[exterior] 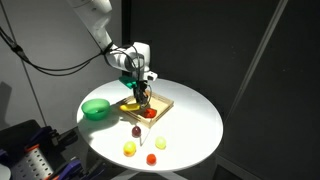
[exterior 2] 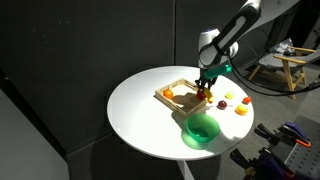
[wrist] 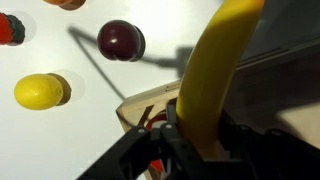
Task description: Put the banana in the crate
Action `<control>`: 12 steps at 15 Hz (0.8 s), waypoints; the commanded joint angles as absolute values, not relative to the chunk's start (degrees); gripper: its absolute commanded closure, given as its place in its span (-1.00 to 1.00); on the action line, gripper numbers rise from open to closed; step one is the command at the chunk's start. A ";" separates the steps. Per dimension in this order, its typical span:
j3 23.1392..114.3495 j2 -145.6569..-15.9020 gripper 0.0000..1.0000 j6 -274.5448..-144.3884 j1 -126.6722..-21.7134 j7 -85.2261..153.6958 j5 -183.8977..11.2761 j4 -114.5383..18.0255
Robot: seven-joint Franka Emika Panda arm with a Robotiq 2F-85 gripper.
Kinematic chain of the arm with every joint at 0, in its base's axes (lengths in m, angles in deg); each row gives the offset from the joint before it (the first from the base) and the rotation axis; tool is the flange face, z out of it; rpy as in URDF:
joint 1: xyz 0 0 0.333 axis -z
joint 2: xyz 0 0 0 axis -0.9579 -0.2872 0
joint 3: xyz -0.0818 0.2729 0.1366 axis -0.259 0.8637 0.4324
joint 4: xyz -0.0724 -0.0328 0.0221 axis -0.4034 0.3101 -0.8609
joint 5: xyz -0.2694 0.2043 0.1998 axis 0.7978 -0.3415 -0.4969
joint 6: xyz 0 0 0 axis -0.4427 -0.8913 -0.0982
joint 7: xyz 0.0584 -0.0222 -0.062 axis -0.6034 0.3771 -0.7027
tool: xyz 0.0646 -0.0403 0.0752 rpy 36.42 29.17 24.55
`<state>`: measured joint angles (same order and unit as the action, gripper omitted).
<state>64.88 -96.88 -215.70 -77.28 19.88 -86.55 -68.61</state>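
My gripper (wrist: 197,130) is shut on the yellow banana (wrist: 212,70), which fills the middle of the wrist view. The gripper (exterior: 143,96) hangs just above the light-wood crate (exterior: 161,101) on the round white table; it also shows in an exterior view (exterior 2: 207,92) over the crate (exterior 2: 172,91). The banana (exterior: 133,104) shows as a yellow curve at the crate's near side under the fingers. A red fruit (exterior: 150,113) lies in the crate. In the wrist view the crate's wooden wall (wrist: 140,108) is right below the banana.
A green bowl (exterior: 96,109) stands beside the crate. A dark plum (wrist: 121,40), a yellow round fruit (wrist: 38,91) and other small fruits (exterior: 160,144) lie on the white table (exterior: 195,115). The table's edge drops off all around.
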 commanded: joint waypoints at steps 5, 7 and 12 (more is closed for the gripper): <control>66.06 -99.57 0.67 -209.40 -76.30 20.27 -87.73 -62.21; 66.22 -100.41 0.67 -208.77 -76.25 20.21 -87.96 -60.72; 66.24 -102.40 0.67 -208.32 -76.15 20.00 -88.71 -57.42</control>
<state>65.50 -100.76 -210.53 -77.16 19.88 -87.67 -61.09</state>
